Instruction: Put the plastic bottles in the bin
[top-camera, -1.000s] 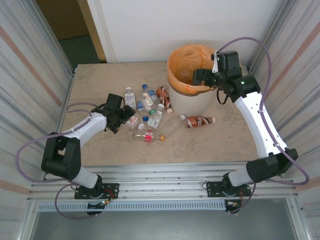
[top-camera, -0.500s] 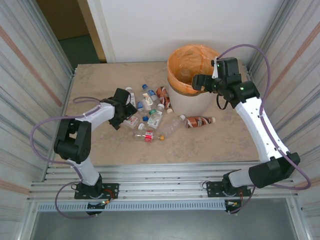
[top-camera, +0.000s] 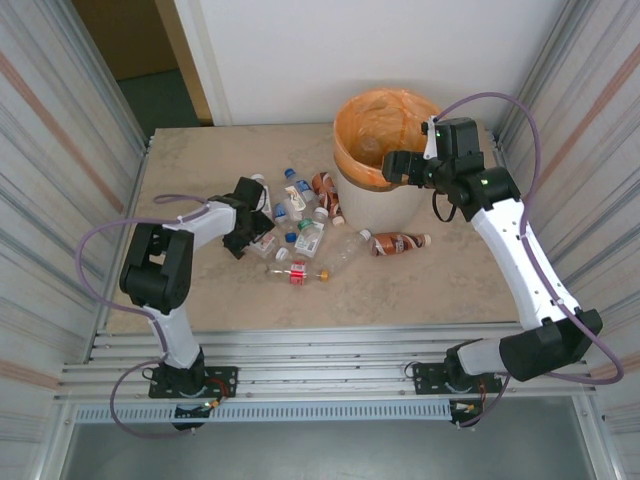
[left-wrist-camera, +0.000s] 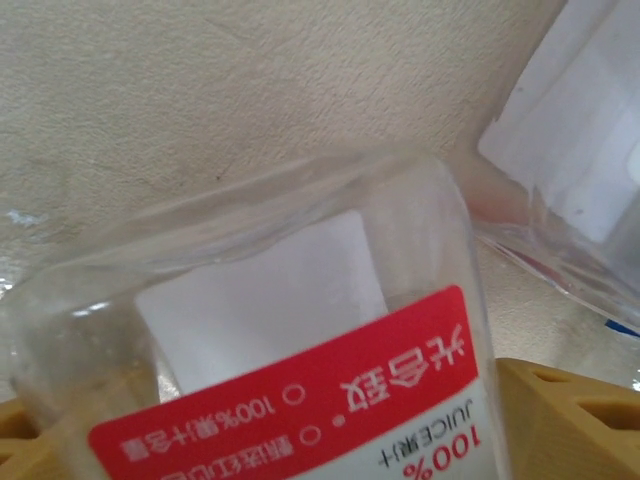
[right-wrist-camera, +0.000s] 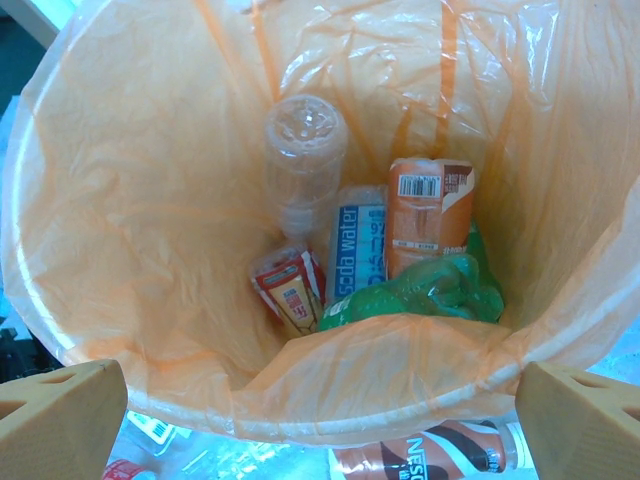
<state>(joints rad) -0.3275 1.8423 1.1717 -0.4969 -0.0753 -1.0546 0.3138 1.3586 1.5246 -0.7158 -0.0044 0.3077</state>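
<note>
Several plastic bottles (top-camera: 290, 212) lie in a heap left of the bin (top-camera: 385, 208), a cream bucket lined with an orange bag. My left gripper (top-camera: 254, 234) is low at the heap's left side. In the left wrist view its tan fingers (left-wrist-camera: 565, 410) stand against both sides of a clear bottle with a red-and-white label (left-wrist-camera: 300, 390), which lies on the table. My right gripper (right-wrist-camera: 320, 435) hangs open over the bin's rim (right-wrist-camera: 300, 425), holding nothing. Inside lie clear (right-wrist-camera: 305, 150), blue-labelled (right-wrist-camera: 358, 250), orange-labelled (right-wrist-camera: 430, 215) and green (right-wrist-camera: 425, 295) bottles.
A brown-labelled bottle (top-camera: 397, 243) and a long clear one (top-camera: 345, 250) lie in front of the bin. A small red-labelled bottle (top-camera: 297, 272) sits nearer the arms. Corrugated metal walls close in both sides of the beige table (top-camera: 200, 160).
My left gripper has pushed right into the heap and its jaws have narrowed onto the clear bottle with the red-and-white label. The right gripper has shifted slightly over the bin's rim and stayed open.
</note>
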